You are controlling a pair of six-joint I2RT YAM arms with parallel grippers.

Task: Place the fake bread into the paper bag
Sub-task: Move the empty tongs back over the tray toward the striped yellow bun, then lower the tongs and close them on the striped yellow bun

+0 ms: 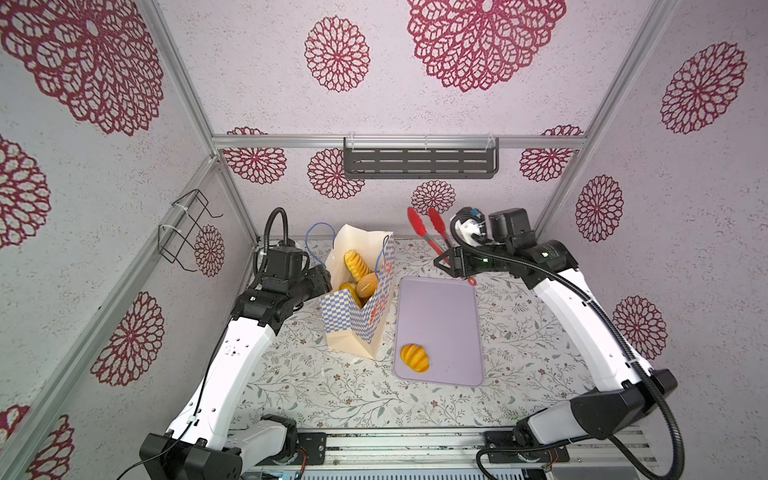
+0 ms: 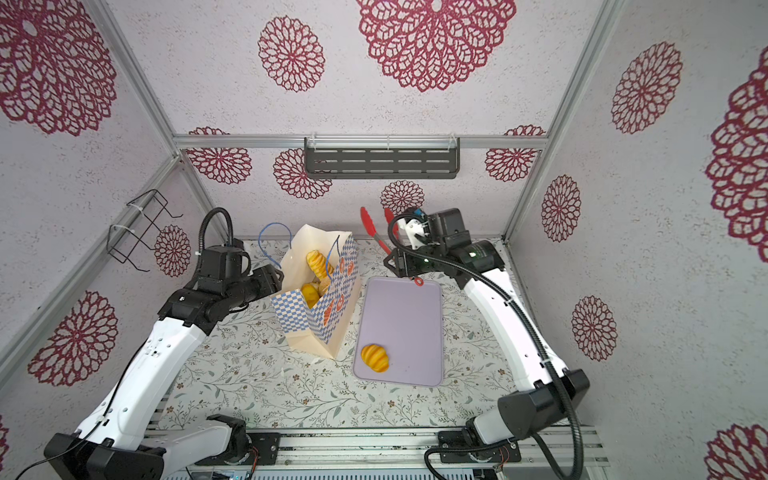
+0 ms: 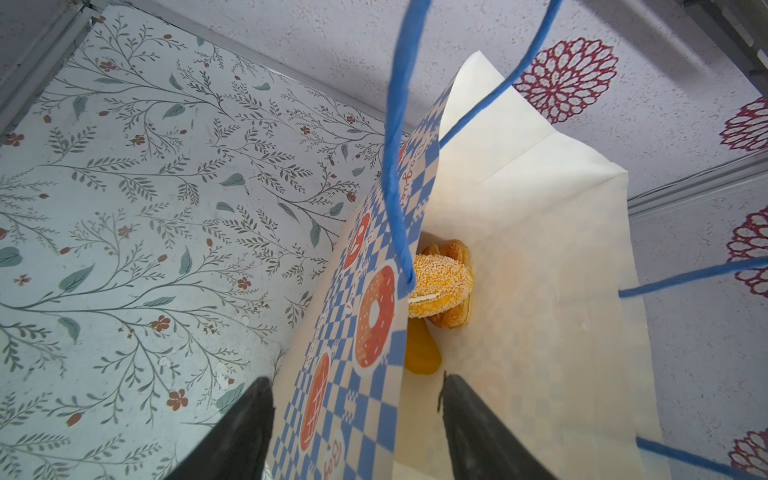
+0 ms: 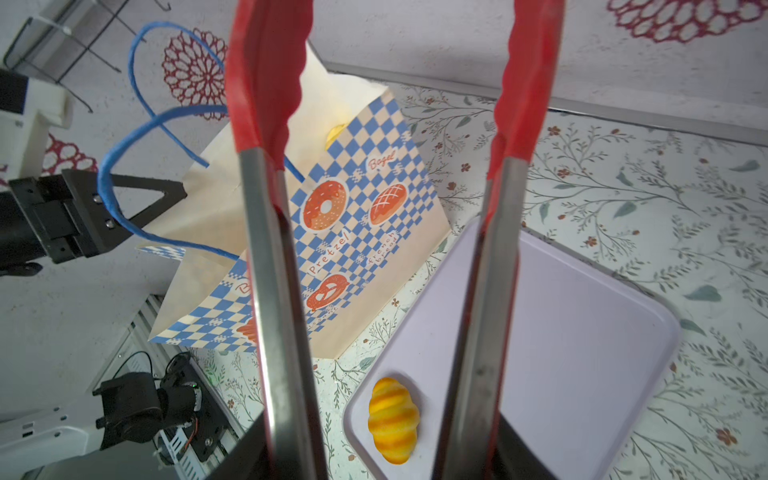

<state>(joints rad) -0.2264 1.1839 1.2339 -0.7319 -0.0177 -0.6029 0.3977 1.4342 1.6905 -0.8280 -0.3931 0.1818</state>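
Fake bread: one ridged loaf point(image 1: 414, 357) is seen at the near-left corner of the lilac tray point(image 1: 449, 316); others are seen inside the paper bag point(image 1: 353, 328), just left of the tray. Red tongs point(image 1: 417, 227) are clamped in the right gripper point(image 1: 445, 261), tips spread and empty, over the tray's far edge; the loaf lies nearward and slightly left of them, long axis diagonal. Left gripper point(image 1: 324, 277) is released, jaws straddling the bag's left wall.

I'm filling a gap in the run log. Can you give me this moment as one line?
left gripper: open, astride bag wall | right gripper: holds empty tongs | loaves: several in bag | tray: one croissant
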